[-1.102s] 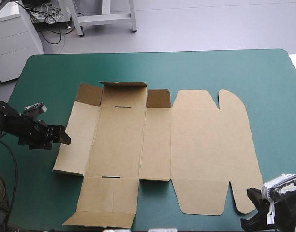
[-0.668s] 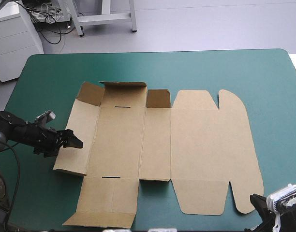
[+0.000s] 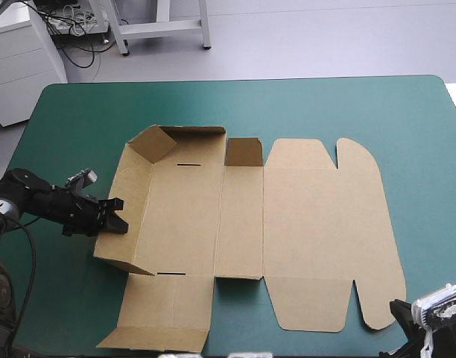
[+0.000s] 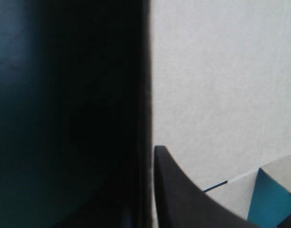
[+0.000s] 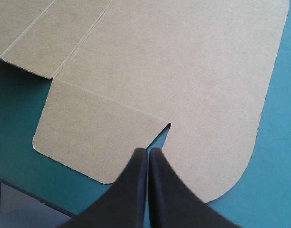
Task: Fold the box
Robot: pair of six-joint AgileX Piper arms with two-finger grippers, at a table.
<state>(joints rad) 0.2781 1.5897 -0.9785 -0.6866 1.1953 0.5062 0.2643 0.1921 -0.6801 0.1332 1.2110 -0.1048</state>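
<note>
The brown box (image 3: pixel 287 224) lies open and mostly flat in the middle of the table (image 3: pixel 407 112) with its teal-green cover. Its left side wall (image 3: pixel 130 212) stands tipped up, and a small flap (image 3: pixel 153 142) at the far left corner leans in. The left jaws are at that wall's outer edge, squeezed on the board with the wall between them, and the right jaws are pressed together in one point by the box's near right corner, aimed at the slit (image 5: pixel 167 127) between two rounded flaps.
</note>
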